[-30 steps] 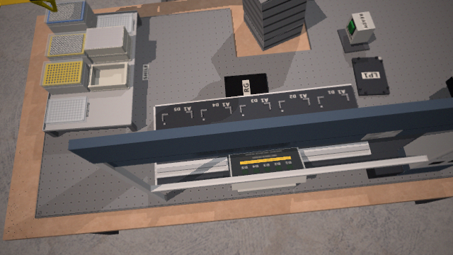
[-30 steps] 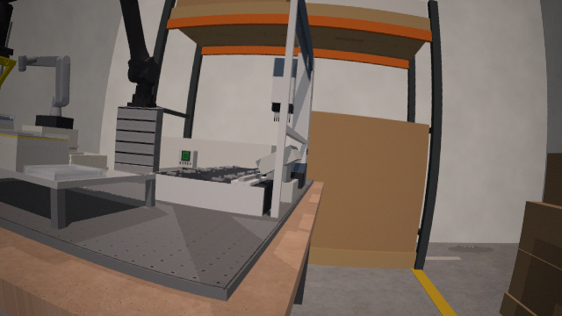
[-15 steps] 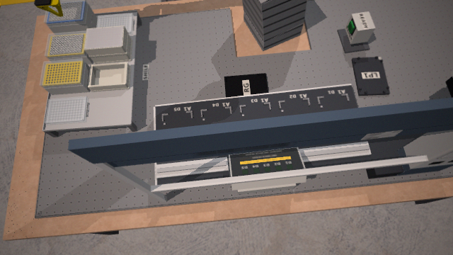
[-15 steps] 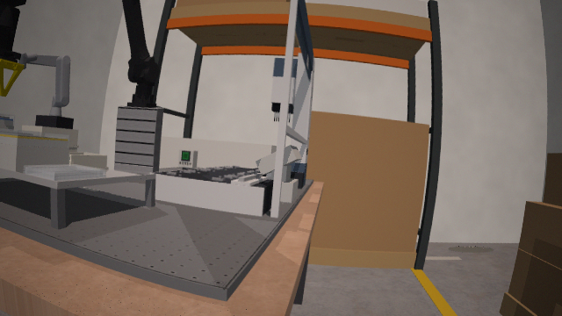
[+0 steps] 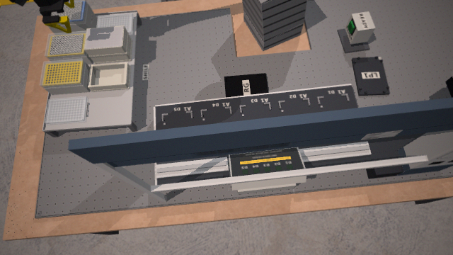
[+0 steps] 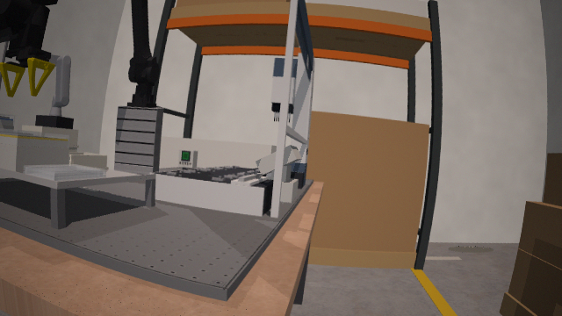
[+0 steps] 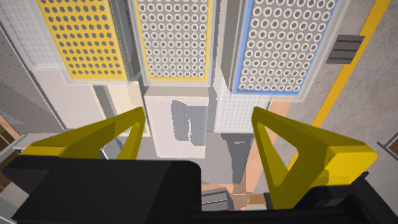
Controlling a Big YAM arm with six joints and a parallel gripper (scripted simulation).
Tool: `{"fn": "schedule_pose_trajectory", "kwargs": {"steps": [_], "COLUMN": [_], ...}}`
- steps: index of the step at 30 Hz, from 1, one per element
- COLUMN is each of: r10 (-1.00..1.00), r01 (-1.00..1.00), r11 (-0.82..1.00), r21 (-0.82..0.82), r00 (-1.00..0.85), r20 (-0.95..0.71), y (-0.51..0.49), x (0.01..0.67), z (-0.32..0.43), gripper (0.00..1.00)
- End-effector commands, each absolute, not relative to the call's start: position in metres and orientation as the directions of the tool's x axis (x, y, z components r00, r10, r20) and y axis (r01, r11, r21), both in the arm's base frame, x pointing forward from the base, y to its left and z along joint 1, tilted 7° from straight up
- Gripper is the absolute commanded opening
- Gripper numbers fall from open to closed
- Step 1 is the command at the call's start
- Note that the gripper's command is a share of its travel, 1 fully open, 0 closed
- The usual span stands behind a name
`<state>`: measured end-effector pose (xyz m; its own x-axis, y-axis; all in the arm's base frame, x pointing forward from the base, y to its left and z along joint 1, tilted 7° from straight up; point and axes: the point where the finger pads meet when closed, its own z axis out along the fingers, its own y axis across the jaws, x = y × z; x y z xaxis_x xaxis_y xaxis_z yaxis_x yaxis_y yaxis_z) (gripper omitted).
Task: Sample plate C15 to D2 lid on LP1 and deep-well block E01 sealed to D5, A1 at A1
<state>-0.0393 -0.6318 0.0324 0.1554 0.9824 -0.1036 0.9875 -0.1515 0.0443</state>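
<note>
My gripper (image 5: pixel 56 19) is open and empty, high above the far end of the SHELF (image 5: pixel 88 71); it also shows in the exterior view (image 6: pixel 22 75). In the wrist view its yellow fingers frame a white sealed block (image 7: pixel 175 125) (image 5: pixel 106 42), the top of a stack. A lidded clear plate (image 5: pixel 66 109) lies at the near end of the shelf. Another plate (image 5: pixel 116 21) lies at the far end and shows in the wrist view (image 7: pixel 232 110). I cannot read any ID labels. Deck positions D2 (image 5: pixel 294 103) and D5 (image 5: pixel 177 115) are empty. Lid park LP1 (image 5: pixel 369 75) is empty.
The shelf also holds a blue-framed tip rack (image 7: pixel 280 45), a yellow-framed grey rack (image 7: pixel 172 40), a yellow rack (image 7: pixel 82 37) and an open cream reservoir (image 5: pixel 107 76). The regrip nest RG (image 5: pixel 246 86), READY key (image 5: pixel 361 26) and a blue gantry beam (image 5: pixel 248 131) stand nearby.
</note>
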Motion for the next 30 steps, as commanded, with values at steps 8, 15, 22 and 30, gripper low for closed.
{"fn": "schedule_pose_trajectory", "kwargs": {"steps": [8, 15, 22, 30], "r10": [0.969, 0.969, 0.97, 0.97], "r01": [0.984, 0.984, 0.984, 0.984], "r11": [-0.168, -0.168, -0.168, -0.168], "r21": [0.055, 0.057, 0.059, 0.063], "r00": [0.175, 0.175, 0.176, 0.176], "r20": [-0.173, -0.172, -0.17, -0.168], "y": [-0.627, -0.616, -0.604, -0.588], "x": [0.004, 0.032, 0.06, 0.098], "z": [0.064, 0.063, 0.061, 0.059], "gripper": [1.0, 1.0, 1.0, 1.0]}}
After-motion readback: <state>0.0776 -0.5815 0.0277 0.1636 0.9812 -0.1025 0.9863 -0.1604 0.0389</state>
